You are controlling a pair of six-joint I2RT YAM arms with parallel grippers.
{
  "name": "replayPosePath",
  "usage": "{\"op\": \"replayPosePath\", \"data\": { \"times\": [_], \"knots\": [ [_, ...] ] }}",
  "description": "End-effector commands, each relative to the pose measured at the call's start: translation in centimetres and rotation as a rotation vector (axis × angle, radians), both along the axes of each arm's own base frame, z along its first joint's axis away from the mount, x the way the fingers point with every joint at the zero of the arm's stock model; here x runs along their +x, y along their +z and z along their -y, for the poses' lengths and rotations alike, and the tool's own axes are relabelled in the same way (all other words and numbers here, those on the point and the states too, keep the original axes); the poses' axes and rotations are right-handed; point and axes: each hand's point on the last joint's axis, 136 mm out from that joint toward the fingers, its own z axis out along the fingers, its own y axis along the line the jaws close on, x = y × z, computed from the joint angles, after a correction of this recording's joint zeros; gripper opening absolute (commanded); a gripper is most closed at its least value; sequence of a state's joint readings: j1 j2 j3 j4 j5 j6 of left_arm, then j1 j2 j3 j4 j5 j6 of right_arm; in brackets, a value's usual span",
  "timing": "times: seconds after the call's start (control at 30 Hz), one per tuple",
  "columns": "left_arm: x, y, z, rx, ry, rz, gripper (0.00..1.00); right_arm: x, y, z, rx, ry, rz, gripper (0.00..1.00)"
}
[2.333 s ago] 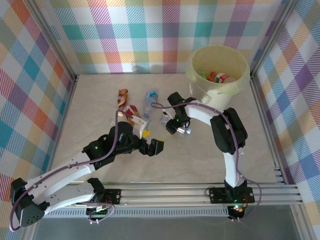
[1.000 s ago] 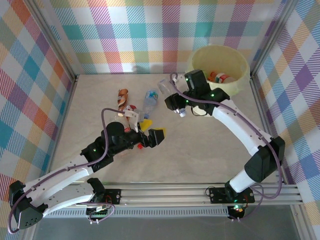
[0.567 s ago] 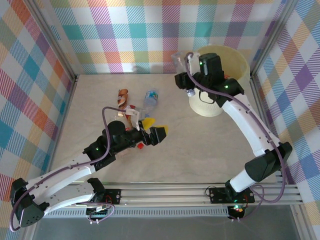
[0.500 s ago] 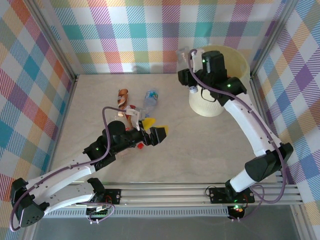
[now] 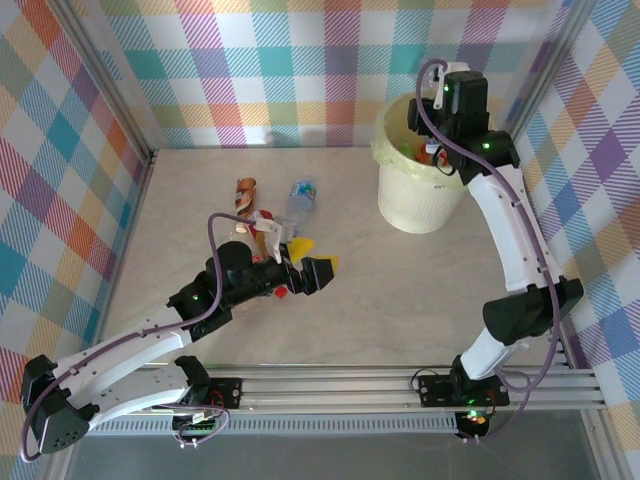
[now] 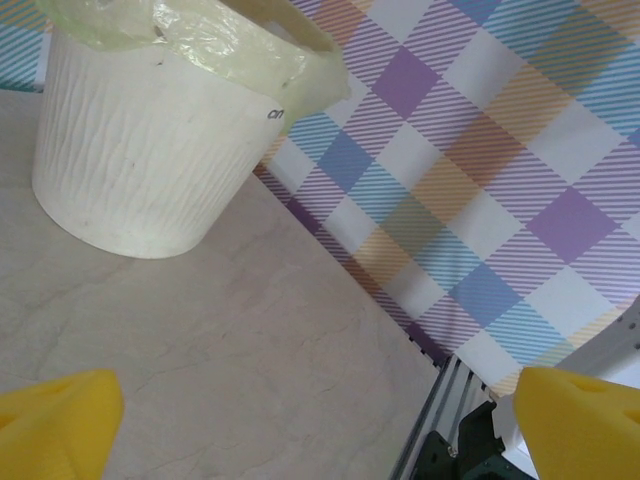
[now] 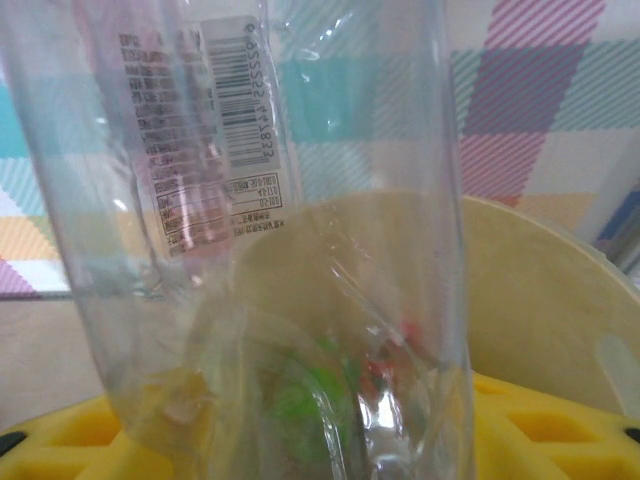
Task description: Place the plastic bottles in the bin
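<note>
The right tool (image 5: 432, 130) is hanging over the mouth of the bin (image 5: 420, 205), which is standing at the far right of the counter (image 5: 400, 300). In the right wrist view this tool (image 7: 310, 440) is grasping a clear bottle (image 7: 300, 250) between its yellow pads (image 7: 560, 430). The bottle is rising upright in front of the camera and is showing a barcode label. The cream inner wall of the bin (image 7: 530, 300) is lying behind it. Green and red shapes are showing through the plastic, but they are too blurred to name.

The left tool (image 5: 312, 262) is released, with its jaws standing wide apart, near the middle of the counter. Just beside it a red-and-white crushed bottle (image 5: 262, 225) is lying, and farther off a blue-label bottle (image 5: 300, 195) and a brown-label bottle (image 5: 245, 190). In the left wrist view the bag liner (image 6: 230, 50) is folding over the rim of the bin (image 6: 130, 150).
</note>
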State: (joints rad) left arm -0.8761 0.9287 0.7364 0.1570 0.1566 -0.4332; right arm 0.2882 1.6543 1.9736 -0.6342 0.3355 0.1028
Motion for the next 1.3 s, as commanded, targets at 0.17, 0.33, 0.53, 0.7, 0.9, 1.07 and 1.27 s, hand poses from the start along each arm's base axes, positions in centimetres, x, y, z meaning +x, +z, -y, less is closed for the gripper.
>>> {"op": "replayPosePath", "data": {
  "times": [0.17,0.33,0.53,0.7,0.9,1.07,1.27],
  "knots": [
    [-0.9,1.9,0.5,0.004,-0.055,0.074,1.00,1.8,-2.8,3.2,-0.015,-0.116,-0.073,0.59],
    [-0.5,1.6,0.9,0.004,-0.055,0.075,1.00,3.0,-4.3,3.8,-0.010,-0.131,-0.106,0.59],
    [0.3,2.0,2.0,0.025,-0.058,0.071,1.00,3.5,-7.2,4.2,0.029,-0.135,-0.176,0.59],
    [0.5,2.4,2.2,0.053,-0.061,0.062,1.00,3.5,-9.8,5.0,0.041,-0.154,-0.238,0.61],
    [0.5,2.3,2.1,0.075,-0.048,0.053,1.00,2.9,-13.2,6.5,0.094,-0.194,-0.312,0.63],
    [0.7,1.6,2.1,0.107,-0.042,0.039,1.00,2.8,-14.1,7.0,0.116,-0.195,-0.342,0.69],
    [1.1,1.2,1.3,0.185,-0.005,0.044,1.00,2.6,-12.1,6.6,0.123,-0.150,-0.295,0.79]
  ]
}}
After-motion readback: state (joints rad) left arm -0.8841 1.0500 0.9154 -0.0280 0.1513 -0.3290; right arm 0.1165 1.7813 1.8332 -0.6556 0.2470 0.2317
